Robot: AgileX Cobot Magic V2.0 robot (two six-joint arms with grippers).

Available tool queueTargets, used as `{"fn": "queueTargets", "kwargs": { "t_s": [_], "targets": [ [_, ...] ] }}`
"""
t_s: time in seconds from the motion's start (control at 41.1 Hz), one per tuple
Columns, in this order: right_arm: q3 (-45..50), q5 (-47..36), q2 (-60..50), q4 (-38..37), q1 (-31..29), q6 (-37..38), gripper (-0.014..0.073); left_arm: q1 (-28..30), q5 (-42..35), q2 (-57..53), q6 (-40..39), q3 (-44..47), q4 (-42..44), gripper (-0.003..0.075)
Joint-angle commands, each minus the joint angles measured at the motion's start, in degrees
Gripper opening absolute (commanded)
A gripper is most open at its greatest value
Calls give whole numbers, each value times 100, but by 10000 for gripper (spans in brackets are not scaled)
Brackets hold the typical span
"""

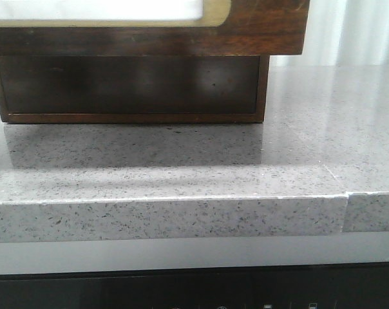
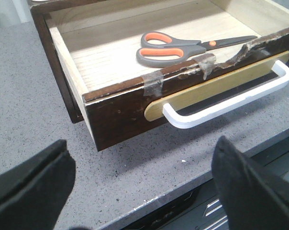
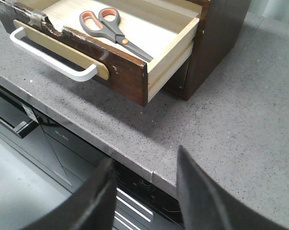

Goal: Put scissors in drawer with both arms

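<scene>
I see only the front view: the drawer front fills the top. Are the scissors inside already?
Observer: Yes. The scissors lie flat on the floor of the open drawer.
Operator: Is any gripper holding them?
Observer: No. The left gripper is open and empty, back from the drawer.
Operator: And the right one?
Observer: The right gripper is open too, over the counter edge.
</scene>
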Motion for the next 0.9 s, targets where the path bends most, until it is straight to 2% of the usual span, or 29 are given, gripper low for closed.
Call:
{"fn": "queueTargets", "kwargs": {
  "t_s": [0.0,0.097,0.243,0.34,0.462,0.875],
  "targets": [
    [-102,-432,45,-14,-23,9,216,-42,-468,36,-44,-165,-62,540],
    [-102,-432,45,-14,-23,9,90,-42,-468,36,-121,-165,-62,454],
    [-102,-432,45,-14,-23,9,-67,-42,-468,36,-232,-165,-62,262],
    [-102,-447,45,-14,-23,9,-69,-42,-468,36,-232,-165,-62,120],
    [-102,-631,45,-14,-23,9,-69,-42,-468,36,-232,-165,-70,-20],
    [-102,-636,45,-14,-23,9,-69,-42,-468,36,-232,-165,-70,-20]
  ]
}}
